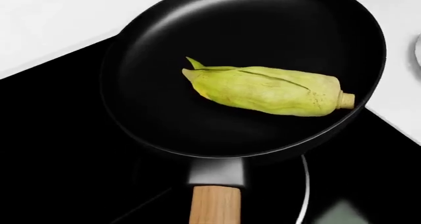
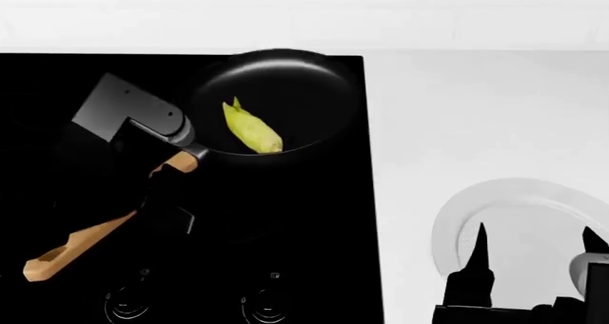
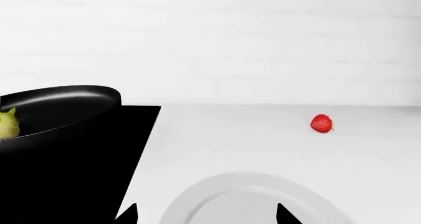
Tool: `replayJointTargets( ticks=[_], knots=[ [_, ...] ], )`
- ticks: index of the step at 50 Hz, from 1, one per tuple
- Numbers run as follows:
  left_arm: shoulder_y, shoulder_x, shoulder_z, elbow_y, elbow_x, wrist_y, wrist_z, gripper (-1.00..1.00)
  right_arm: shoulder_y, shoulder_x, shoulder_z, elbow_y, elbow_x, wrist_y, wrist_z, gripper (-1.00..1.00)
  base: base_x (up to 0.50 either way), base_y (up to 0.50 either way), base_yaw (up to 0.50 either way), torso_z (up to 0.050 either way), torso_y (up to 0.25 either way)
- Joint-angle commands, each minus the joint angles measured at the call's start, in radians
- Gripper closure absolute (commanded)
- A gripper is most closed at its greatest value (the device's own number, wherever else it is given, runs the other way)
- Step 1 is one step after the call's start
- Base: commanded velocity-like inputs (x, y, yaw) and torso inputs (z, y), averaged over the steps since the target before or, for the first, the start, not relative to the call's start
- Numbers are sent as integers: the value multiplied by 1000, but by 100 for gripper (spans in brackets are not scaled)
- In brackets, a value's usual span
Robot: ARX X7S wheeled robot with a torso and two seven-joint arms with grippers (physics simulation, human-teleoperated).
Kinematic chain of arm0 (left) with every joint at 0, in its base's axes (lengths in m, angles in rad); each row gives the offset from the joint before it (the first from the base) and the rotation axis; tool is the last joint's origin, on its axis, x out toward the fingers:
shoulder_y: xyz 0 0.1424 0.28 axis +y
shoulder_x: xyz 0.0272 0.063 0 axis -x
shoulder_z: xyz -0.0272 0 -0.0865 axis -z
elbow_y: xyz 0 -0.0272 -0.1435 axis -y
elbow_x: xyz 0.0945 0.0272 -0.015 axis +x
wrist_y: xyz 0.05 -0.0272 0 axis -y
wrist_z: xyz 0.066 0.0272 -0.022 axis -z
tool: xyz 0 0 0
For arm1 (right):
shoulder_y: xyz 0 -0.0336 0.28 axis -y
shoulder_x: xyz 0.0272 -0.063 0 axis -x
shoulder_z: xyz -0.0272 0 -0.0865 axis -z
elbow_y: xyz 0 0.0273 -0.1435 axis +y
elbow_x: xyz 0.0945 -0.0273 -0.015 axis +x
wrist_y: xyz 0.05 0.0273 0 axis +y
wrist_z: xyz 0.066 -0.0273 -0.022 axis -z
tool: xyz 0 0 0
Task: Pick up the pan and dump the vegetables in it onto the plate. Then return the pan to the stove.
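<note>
Left gripper (image 2: 176, 168) seems clamped on the frying pan (image 2: 285, 95) handle above the glossy black cooktop (image 2: 285, 231); corn cob (image 2: 252, 129) lies inside. White counter (image 2: 457, 117) holds the plate (image 2: 495, 210); right gripper (image 2: 533, 249) fingers spread above it, strawberry (image 3: 321, 123) beyond.

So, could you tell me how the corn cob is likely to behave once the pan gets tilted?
The corn cob lies loose in the pan. Being rounded and tapered, it will probably roll or slide easily on the smooth black surface, likely curving rather than running straight.
</note>
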Motion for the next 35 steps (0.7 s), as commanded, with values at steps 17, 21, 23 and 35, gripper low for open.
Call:
replayJointTargets(
  ticks=[17,21,23,35],
  knots=[
    [18,-65,-131,309,-140,-189,-77,100,-61,37,15,-38,-2,-42,-22,-100,0,-324,0,1,3],
    [26,-64,-129,321,-144,-188,-82,100,-76,29,30,-37,6,-54,-26,-100,0,-440,0,0,3],
    [25,-65,-127,320,-145,-186,-81,100,-82,15,50,-35,22,-63,-32,-100,-145,-381,0,0,0],
    [45,-85,-108,326,-140,-168,-83,100,-92,10,42,-33,29,-71,-33,-100,-271,-489,0,1,3]
  ],
)
